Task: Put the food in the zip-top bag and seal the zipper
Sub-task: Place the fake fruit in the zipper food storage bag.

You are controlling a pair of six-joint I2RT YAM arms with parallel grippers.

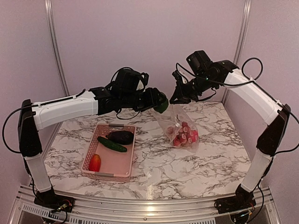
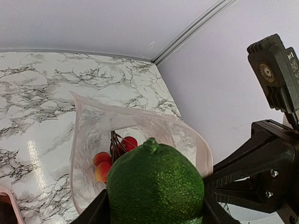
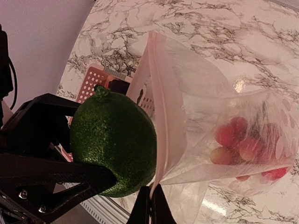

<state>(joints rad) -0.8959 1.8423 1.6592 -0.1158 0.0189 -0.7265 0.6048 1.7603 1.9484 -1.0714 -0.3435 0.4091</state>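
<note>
A basket (image 1: 106, 175) sits on the surface (image 1: 205, 163) left of centre, nearer the front edge. Inside it, an eggplant (image 1: 121, 136) lies at the far end, a cucumber (image 1: 111, 144) lies slantwise just in front of it, and a small fruit (image 1: 95, 162) lies in the near left corner. Right of the basket, toward the far edge, a bag (image 1: 175, 119) hangs from the right fingers (image 3: 142, 207), a cluster of small fruits (image 1: 183, 135) at its bottom. A lime (image 1: 161, 103), between the left fingers (image 3: 70, 175), is above the surface, at the bag's mouth.
</note>
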